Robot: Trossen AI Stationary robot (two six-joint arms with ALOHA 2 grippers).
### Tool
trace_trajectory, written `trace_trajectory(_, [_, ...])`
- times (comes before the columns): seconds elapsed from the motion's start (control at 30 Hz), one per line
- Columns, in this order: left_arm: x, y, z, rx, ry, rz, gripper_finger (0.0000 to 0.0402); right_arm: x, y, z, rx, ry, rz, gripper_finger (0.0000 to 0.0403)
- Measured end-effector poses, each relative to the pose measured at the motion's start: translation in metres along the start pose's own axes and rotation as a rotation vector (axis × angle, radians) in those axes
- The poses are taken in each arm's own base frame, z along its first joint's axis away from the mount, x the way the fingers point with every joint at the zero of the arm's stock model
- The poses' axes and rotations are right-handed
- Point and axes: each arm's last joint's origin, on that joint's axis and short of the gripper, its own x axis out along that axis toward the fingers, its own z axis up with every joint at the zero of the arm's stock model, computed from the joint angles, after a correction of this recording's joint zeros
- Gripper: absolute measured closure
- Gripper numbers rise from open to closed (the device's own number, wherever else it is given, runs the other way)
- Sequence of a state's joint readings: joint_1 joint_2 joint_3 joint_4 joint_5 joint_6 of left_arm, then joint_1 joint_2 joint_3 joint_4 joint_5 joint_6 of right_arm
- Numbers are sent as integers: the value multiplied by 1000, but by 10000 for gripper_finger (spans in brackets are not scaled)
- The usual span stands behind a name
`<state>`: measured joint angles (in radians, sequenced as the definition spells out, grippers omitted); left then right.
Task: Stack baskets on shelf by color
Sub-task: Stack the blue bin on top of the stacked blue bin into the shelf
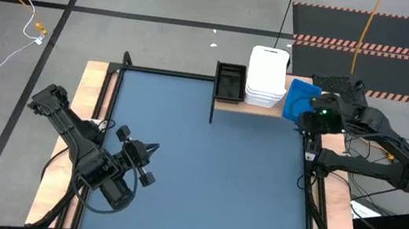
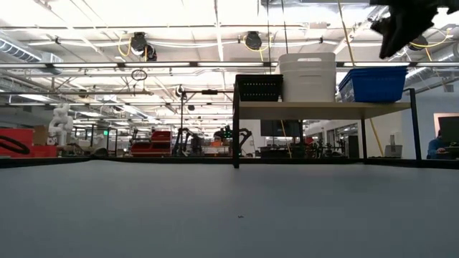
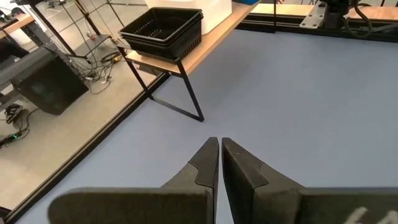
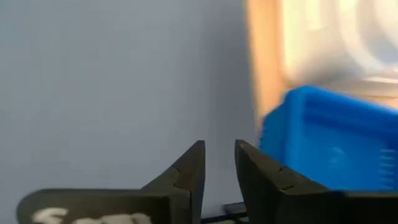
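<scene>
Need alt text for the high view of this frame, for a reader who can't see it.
From above, a wooden shelf at the blue-grey table's far edge carries a black basket, a stack of white baskets and blue baskets, left to right. The right tool hovers at the blue baskets, holding nothing; the left tool waits shut over the table's near left.

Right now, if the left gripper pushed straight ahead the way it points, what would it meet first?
Likely bare tabletop: the left gripper, shut, angles down at it. Beyond stand the shelf leg and black basket.
</scene>
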<state>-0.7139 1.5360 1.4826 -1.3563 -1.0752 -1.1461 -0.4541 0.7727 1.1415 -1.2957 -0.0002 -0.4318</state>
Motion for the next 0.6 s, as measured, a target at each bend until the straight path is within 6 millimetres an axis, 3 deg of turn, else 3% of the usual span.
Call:
trace_trajectory(0.2, [0,0,0,8,0,0,378,29,4,-13,7,148,15,348])
trace_trajectory(0.4, [0,0,0,6,-1,1,378,46,-2,-23,1,372,-283,369])
trace_trajectory(0.6, [6,2,3,-18,3,24,378,47,-8,-20,-6,377,-442,379])
